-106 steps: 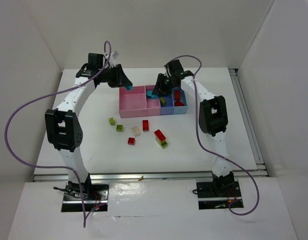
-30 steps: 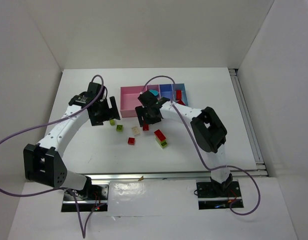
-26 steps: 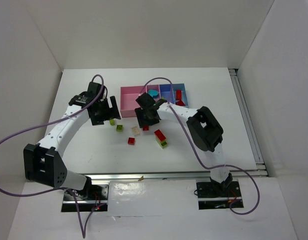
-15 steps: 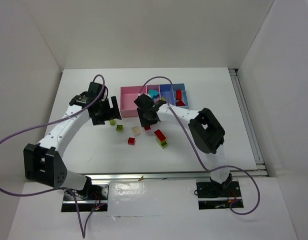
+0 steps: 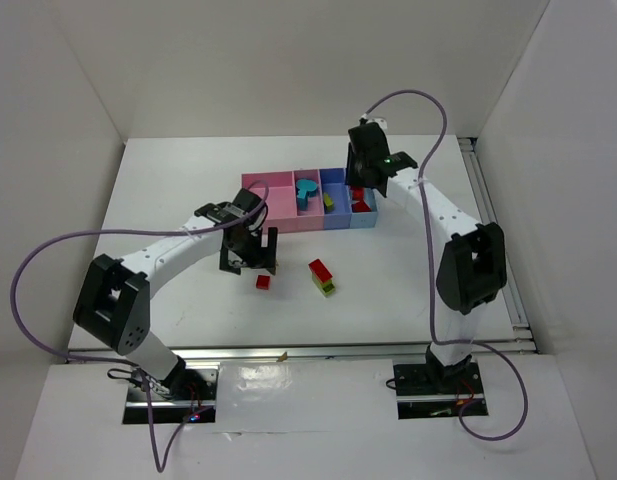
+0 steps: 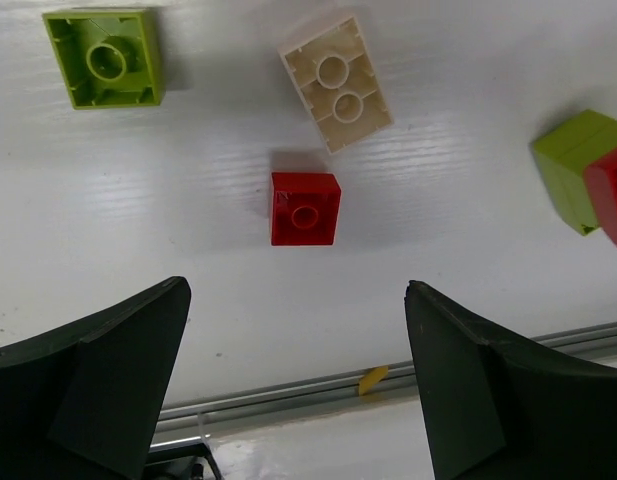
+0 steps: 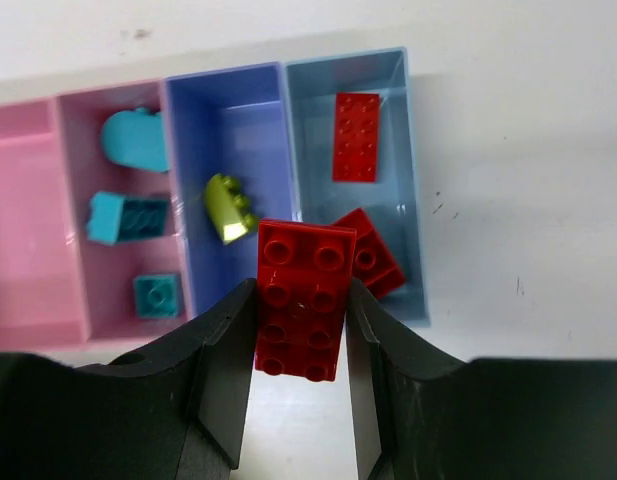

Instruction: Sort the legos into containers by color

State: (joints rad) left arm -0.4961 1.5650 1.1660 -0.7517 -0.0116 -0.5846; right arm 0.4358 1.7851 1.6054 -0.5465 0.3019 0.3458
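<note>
White tabletop filled the left wrist view. My right gripper was clamped on a red two-by-four brick, held above the near edge of the row of bins, about where the two blue ones meet. Two red bricks lay in the end blue bin, a yellow-green piece in its blue neighbour, and cyan pieces in the narrow pink bin. My left gripper hung with jaws spread wide over a small red brick. A beige brick and a yellow-green brick lay beyond it.
</note>
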